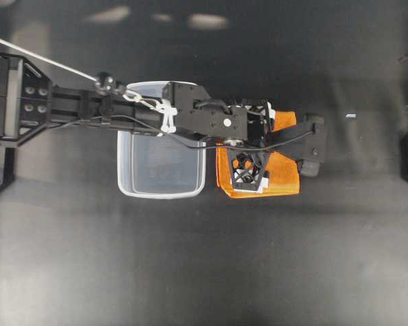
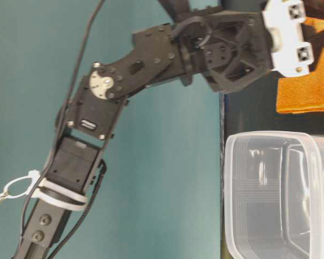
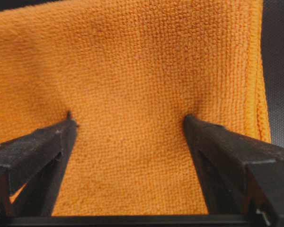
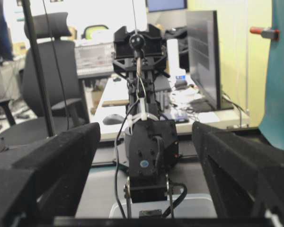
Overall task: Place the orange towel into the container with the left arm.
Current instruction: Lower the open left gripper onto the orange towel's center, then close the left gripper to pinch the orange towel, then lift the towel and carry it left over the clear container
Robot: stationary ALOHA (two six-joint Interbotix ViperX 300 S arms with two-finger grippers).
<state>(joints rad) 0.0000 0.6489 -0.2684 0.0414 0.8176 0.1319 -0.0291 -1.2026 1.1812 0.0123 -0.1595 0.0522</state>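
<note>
Two black arms on a dark table (image 1: 190, 272), one working, one parked. Item one: left arm (image 1: 81, 109), stretched from the left edge across the top of the container (image 1: 162, 185) and ending over the orange towel (image 1: 285, 178). Its left gripper (image 3: 128, 122) points down at the cloth with jaws spread wide; in the left wrist view both fingertips (image 3: 68, 124) press into the fuzzy weave and dimple it, nothing pinched between them. Item two: orange towel, lying flat on the table just to the right of the container in the overhead view, largely covered by the gripper. Item three: container, clear plastic tub, upright, nothing visible inside. Item four: right gripper (image 4: 146, 137), seen only from its own wrist camera, raised and level, facing the left arm, jaws standing wide and holding nothing.
</note>
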